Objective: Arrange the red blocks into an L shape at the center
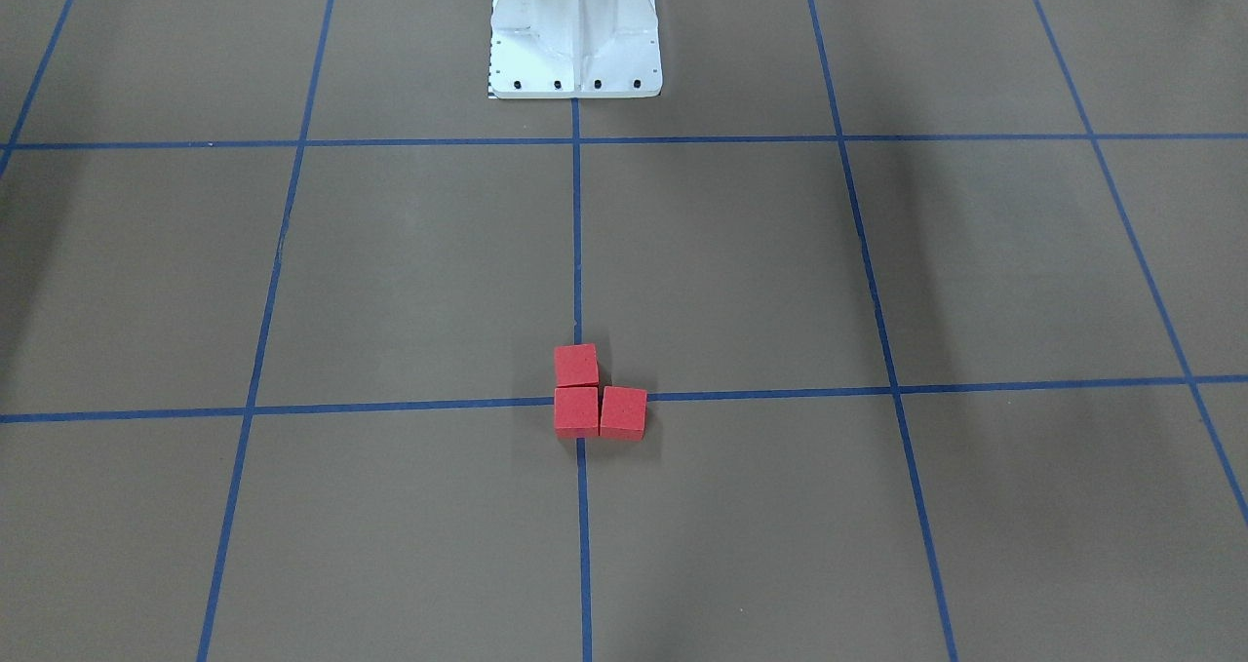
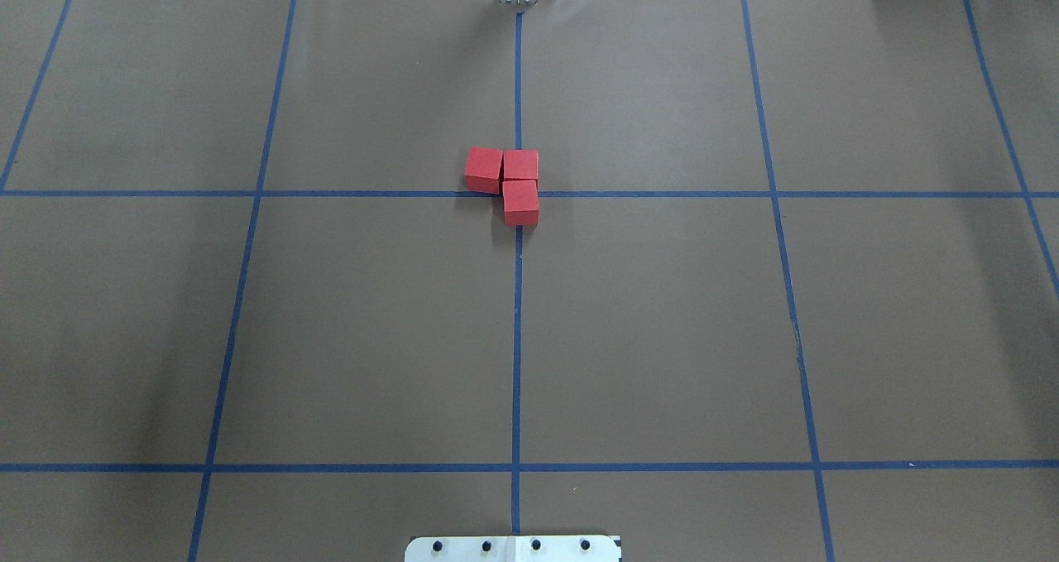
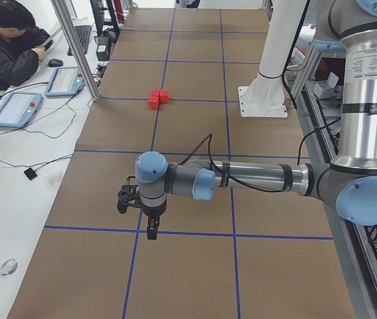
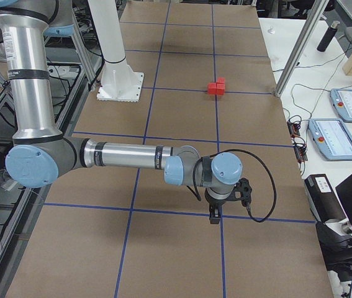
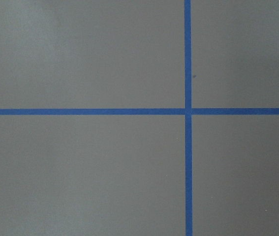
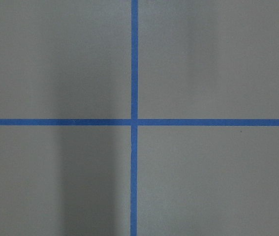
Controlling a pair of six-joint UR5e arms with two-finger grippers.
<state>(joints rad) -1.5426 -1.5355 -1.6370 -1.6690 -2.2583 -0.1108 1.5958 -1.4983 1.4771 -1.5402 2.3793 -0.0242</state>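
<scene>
Starting at the robot's left: the left gripper [image 3: 151,232] hangs pointing straight down over a crossing of blue tape lines [image 2: 372,194] near that end of the table, with the arm stretched out low and flat. It only shows in the side view, so I honestly can't tell how wide the fingers are, but there's nothing between them. Its wrist cam shows nothing but brown paper [image 2: 372,338] and a tape cross.

In the middle are the red blocks, all three bunched into an L right on the center. The crossing itself is covered by them. In the overhead view, the left block [image 2: 484,169] sits just left of the long tape line and is turned slightly. The corner block [image 2: 520,165] is right beside it on that line, apparently touching. The third block [image 2: 520,202] is tucked against the corner one on the robot's side, on top of the crossing. Neither arm is anywhere near them.

Over on the right it's the same deal: the right gripper [image 4: 213,216] points down over another tape crossing, well apart from the blocks. It's only seen from the side, so I can't tell its opening, but it's empty. Its wrist cam is just paper and tape too.
</scene>
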